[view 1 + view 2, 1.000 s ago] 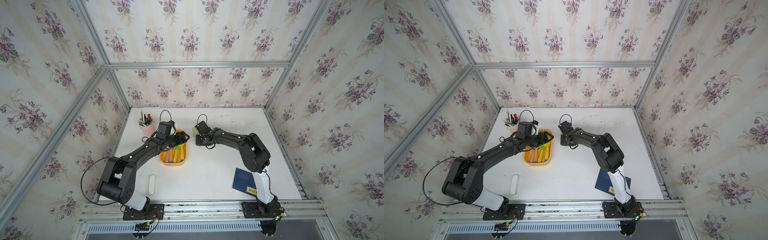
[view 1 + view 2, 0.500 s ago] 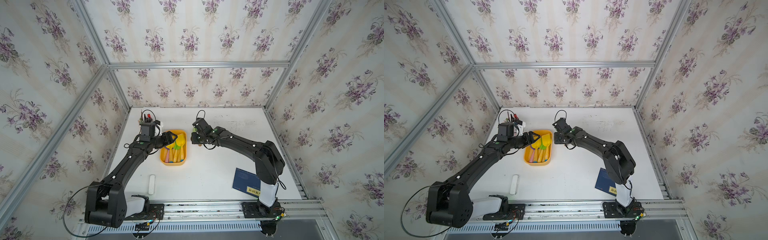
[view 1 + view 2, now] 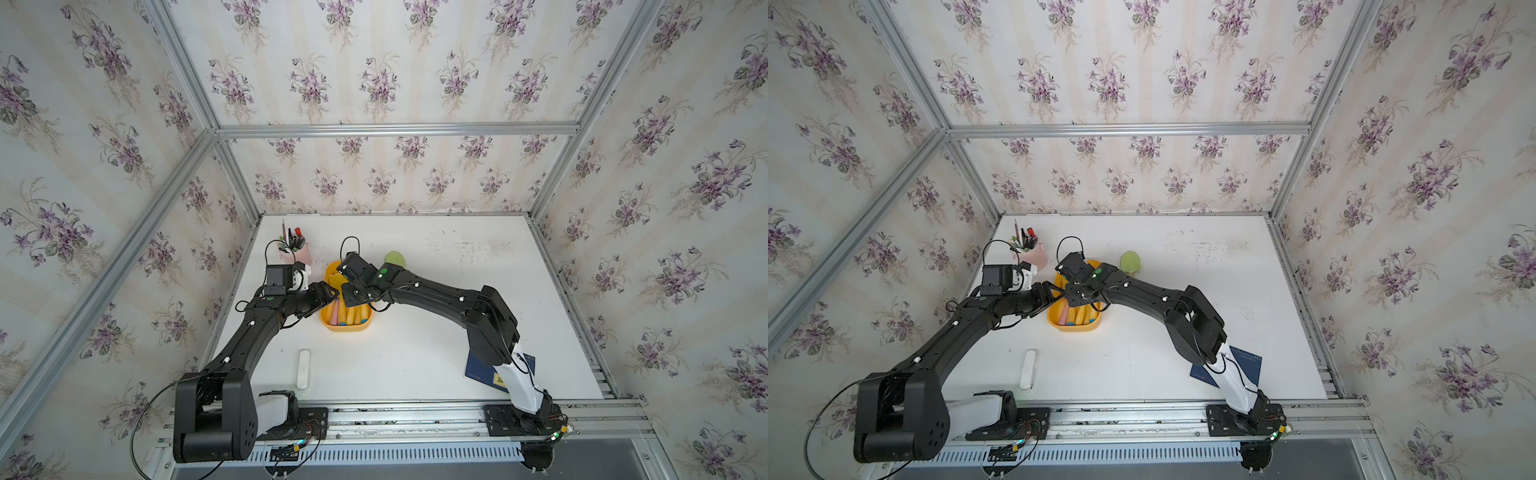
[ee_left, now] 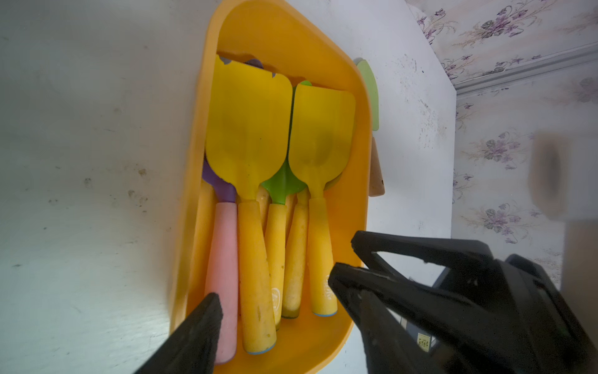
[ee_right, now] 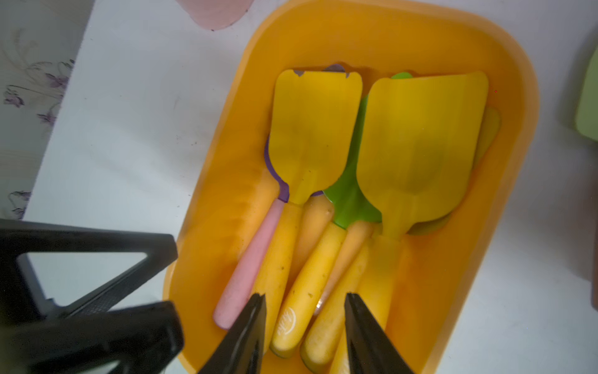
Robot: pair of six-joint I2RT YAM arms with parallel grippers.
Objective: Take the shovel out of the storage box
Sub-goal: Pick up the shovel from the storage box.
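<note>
The storage box (image 3: 354, 327) (image 3: 1077, 326) is a shallow yellow-orange tub on the white table. Several toy shovels lie in it, blades toward the far wall: two yellow-bladed shovels (image 4: 249, 129) (image 5: 420, 139) on top, green and purple blades underneath, with yellow and pink handles. My left gripper (image 4: 275, 296) (image 3: 330, 291) is open over the handle ends, one finger at the pink handle (image 4: 223, 259). My right gripper (image 5: 304, 298) (image 3: 347, 291) is open too, its fingers either side of two yellow handles (image 5: 310, 291). I cannot tell whether either touches a handle.
A green-bladed shovel (image 3: 395, 259) (image 3: 1130, 262) lies on the table beyond the box. A pink pen cup (image 3: 301, 253) stands at the back left. A white bar (image 3: 304, 369) and a blue book (image 3: 482, 368) lie near the front. The two grippers are close together.
My right gripper has moved left from beside the green shovel to over the box. The left arm's elbow has swung outward, its jaws have narrowed a little, and they stay over the box.
</note>
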